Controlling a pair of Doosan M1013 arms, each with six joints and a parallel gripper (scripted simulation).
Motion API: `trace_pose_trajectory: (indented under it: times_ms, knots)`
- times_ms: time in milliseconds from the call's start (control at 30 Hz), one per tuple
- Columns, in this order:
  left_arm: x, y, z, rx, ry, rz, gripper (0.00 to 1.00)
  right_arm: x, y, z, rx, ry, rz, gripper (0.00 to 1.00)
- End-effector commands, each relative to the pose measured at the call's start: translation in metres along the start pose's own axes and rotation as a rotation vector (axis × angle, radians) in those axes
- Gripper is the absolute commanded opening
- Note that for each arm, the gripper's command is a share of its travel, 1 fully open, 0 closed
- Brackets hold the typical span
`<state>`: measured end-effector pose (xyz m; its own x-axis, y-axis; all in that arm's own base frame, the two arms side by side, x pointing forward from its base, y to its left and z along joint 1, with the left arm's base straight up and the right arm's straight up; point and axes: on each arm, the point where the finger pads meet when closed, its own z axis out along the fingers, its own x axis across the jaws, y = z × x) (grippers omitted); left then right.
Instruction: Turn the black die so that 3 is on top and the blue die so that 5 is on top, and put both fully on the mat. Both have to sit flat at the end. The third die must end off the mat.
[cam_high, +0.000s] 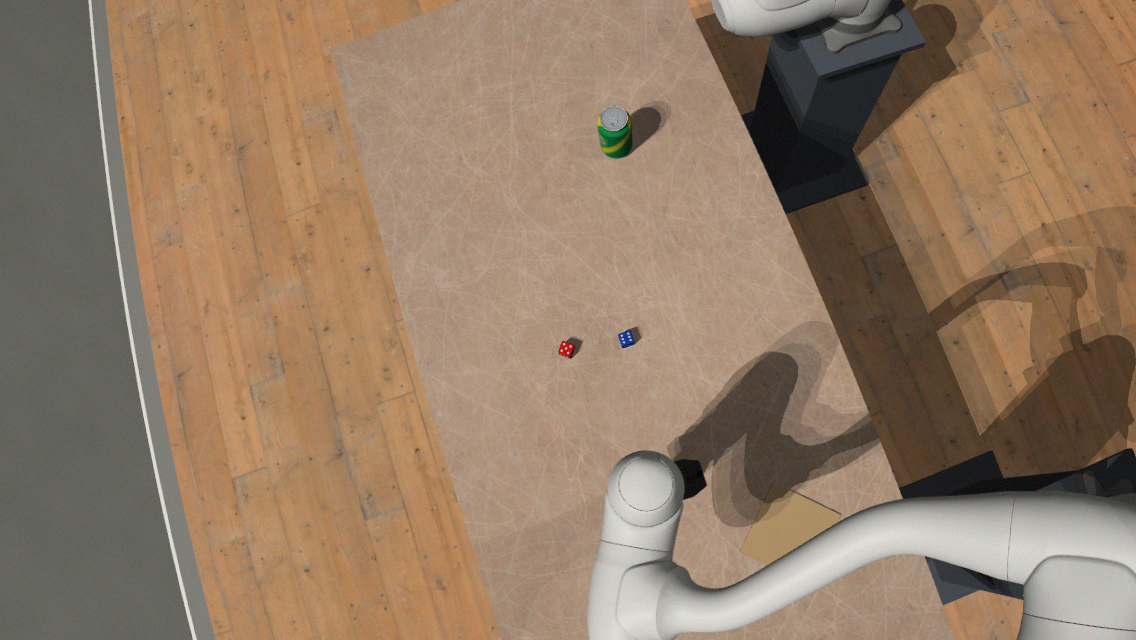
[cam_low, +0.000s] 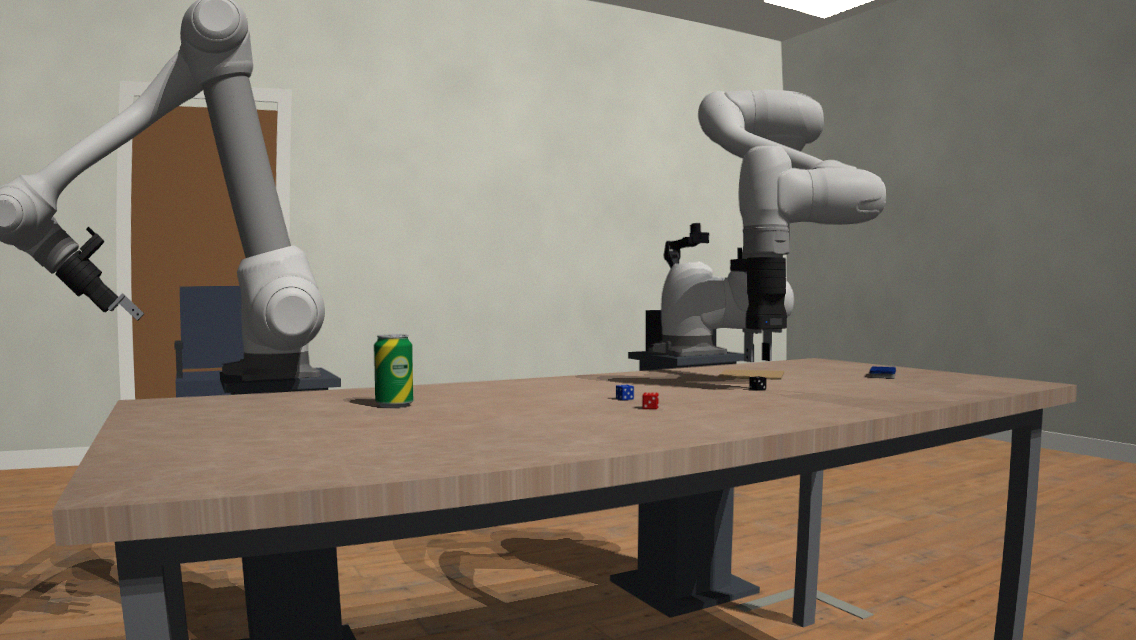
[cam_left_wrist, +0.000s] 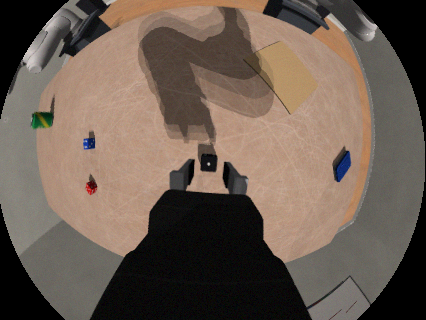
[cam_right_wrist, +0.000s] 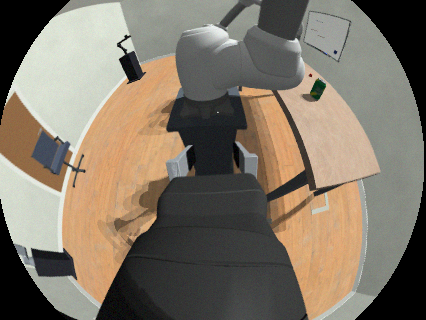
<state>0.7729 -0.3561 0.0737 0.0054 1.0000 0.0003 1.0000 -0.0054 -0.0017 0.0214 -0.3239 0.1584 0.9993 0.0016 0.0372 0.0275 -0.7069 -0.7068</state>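
Observation:
The black die (cam_low: 757, 383) (cam_left_wrist: 208, 162) lies flat off the mat, with 1 on top in the left wrist view. My left gripper (cam_low: 758, 351) (cam_left_wrist: 208, 168) is open, pointing down above the black die, with nothing between its fingers. The blue die (cam_high: 626, 338) (cam_low: 624, 391) (cam_left_wrist: 89, 143) lies off the mat with 6 on top. The red die (cam_high: 566, 349) (cam_low: 650, 400) (cam_left_wrist: 91, 187) lies near it with 5 on top. The tan mat (cam_high: 790, 520) (cam_low: 751, 373) (cam_left_wrist: 287, 77) holds no die. My right gripper (cam_low: 136, 308) (cam_right_wrist: 213, 151) is open and empty, away from the table.
A green can (cam_high: 615, 139) (cam_low: 393, 371) (cam_left_wrist: 42, 120) (cam_right_wrist: 318, 89) stands beyond the blue and red dice. A blue flat object (cam_low: 882, 371) (cam_left_wrist: 343, 166) lies toward the other end of the table. The left arm (cam_high: 858, 528) passes over the mat's edge in the top view.

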Motion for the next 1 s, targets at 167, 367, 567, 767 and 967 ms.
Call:
trace_pose_trajectory:
  times_ms: [167,367,567,767,967]
  knots:
    - [0.000,0.001,0.011,-0.002,0.000,0.000,0.79,0.000,0.000,0.000,-0.001,0.000,0.000,1.00]
    - [0.000,0.001,0.016,-0.002,0.000,0.000,0.79,0.000,0.000,0.000,-0.001,0.000,0.000,1.00]
    - [0.000,0.001,0.021,-0.002,0.000,0.000,0.79,0.000,0.000,0.000,-0.001,0.000,0.000,1.00]
    - [0.000,0.001,0.023,-0.002,0.000,0.000,0.79,0.000,0.000,0.000,-0.001,0.000,0.000,1.00]
    - [0.000,0.001,0.023,-0.002,0.000,0.000,0.79,0.000,0.000,0.000,-0.001,0.000,0.000,1.00]
